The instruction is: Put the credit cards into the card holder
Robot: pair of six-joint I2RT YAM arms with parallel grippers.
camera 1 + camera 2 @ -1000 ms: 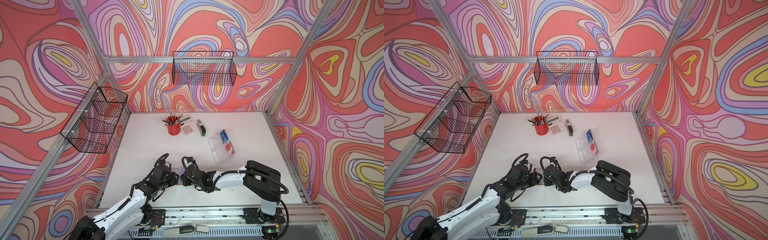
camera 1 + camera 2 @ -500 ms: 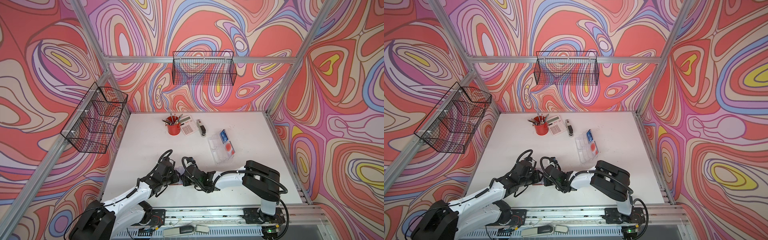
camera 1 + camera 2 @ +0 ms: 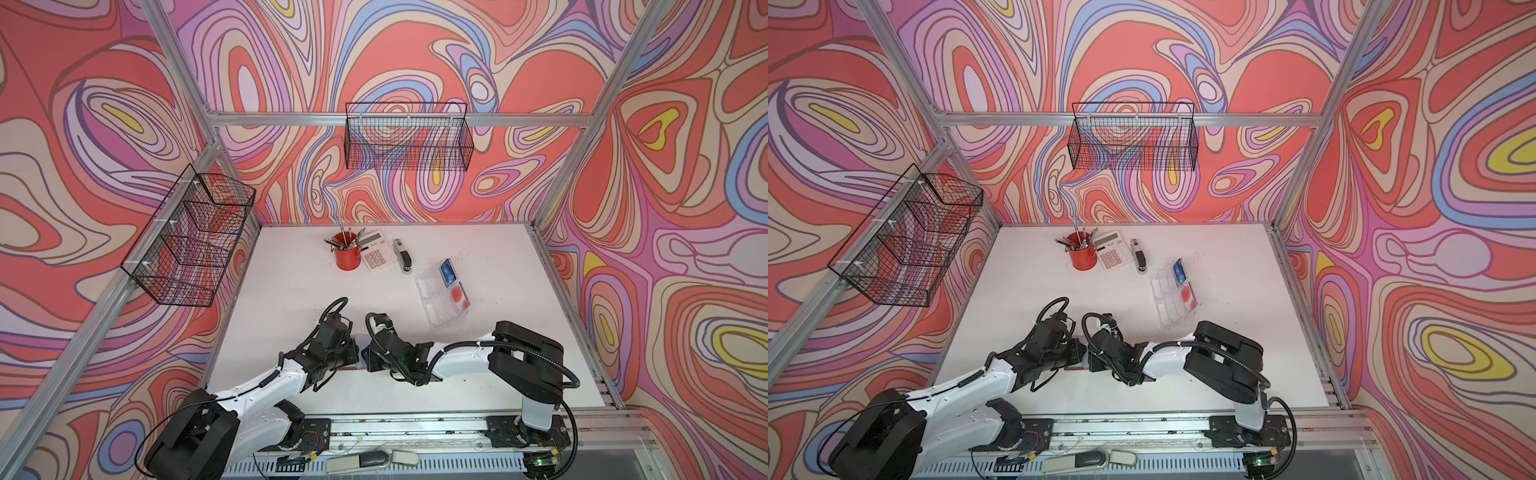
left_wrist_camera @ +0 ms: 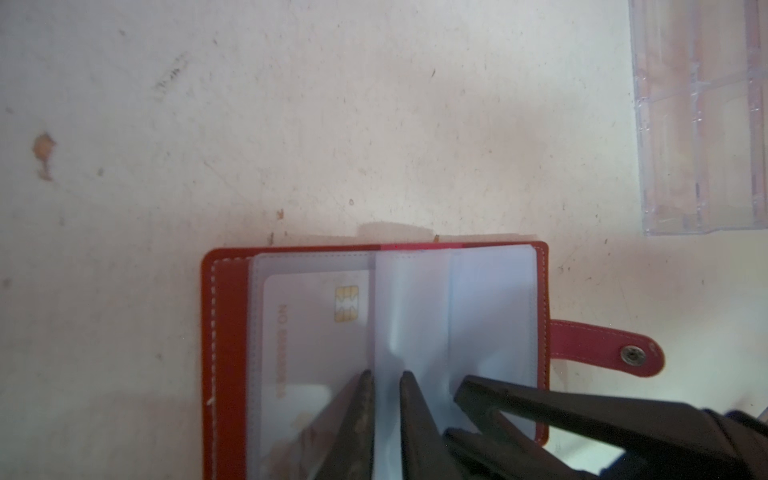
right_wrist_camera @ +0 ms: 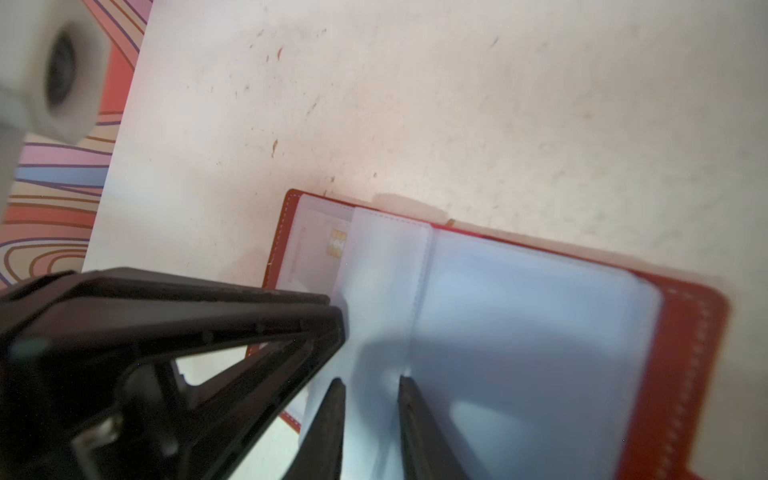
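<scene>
Low in wrist views, open red card holder (image 4: 226, 332), pale card (image 4: 316, 332) inside, barely seen in both top views, left gripper (image 4: 384, 374) pinching clear sleeve (image 4: 411, 299), right gripper (image 5: 370, 382) grip unclear.

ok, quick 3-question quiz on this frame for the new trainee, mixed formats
1. True or false: the card holder lies folded shut on the table.
2. Pick one: between the red pen cup and the stapler stands A) a mug, B) a calculator, C) a phone.
3. Short answer: what colour is the card at the far end of the clear tray?
Key: 1 false, it lies open; 2 B; 3 blue.
</scene>
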